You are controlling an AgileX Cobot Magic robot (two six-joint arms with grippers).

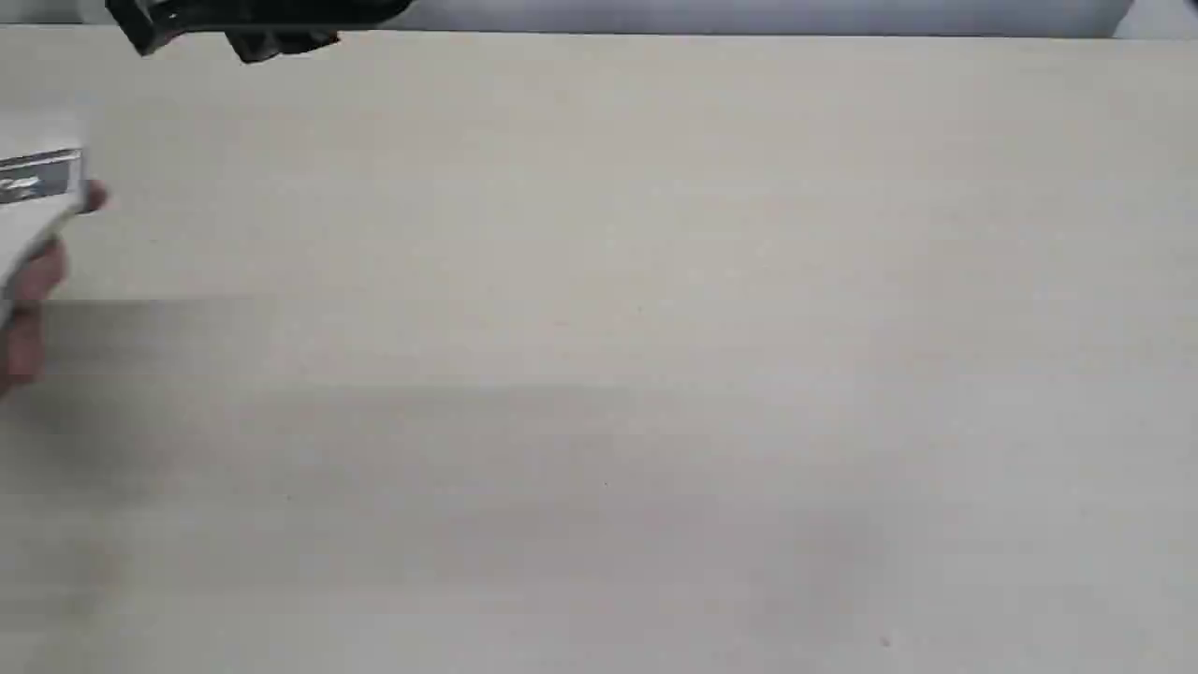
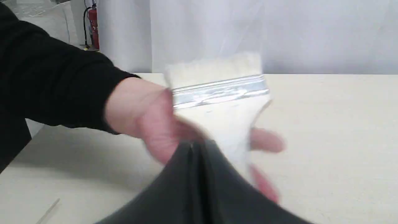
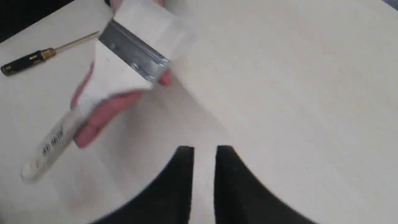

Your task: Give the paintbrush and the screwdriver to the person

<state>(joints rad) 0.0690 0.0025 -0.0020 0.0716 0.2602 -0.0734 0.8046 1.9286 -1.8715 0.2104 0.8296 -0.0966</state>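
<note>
The person's hand (image 2: 146, 124), in a black sleeve, holds the paintbrush (image 2: 220, 91) by its wide body, bristles away from me. My left gripper (image 2: 192, 144) sits just in front of that hand; its dark fingers are pressed together and nothing shows between them. The right wrist view shows the hand (image 3: 102, 115) under the paintbrush (image 3: 133, 56), whose handle end is free. The screwdriver (image 3: 28, 60) lies flat on the table beyond it. My right gripper (image 3: 205, 149) hovers over bare table with a narrow gap between its fingers. In the exterior view the paintbrush (image 1: 42, 178) and hand (image 1: 28, 309) are at the left edge.
The pale table (image 1: 655, 374) fills the exterior view, and my right gripper (image 1: 281, 42) pokes in at its top left. A white curtain (image 2: 279, 31) and a red fire extinguisher (image 2: 93, 28) stand beyond the table's far edge.
</note>
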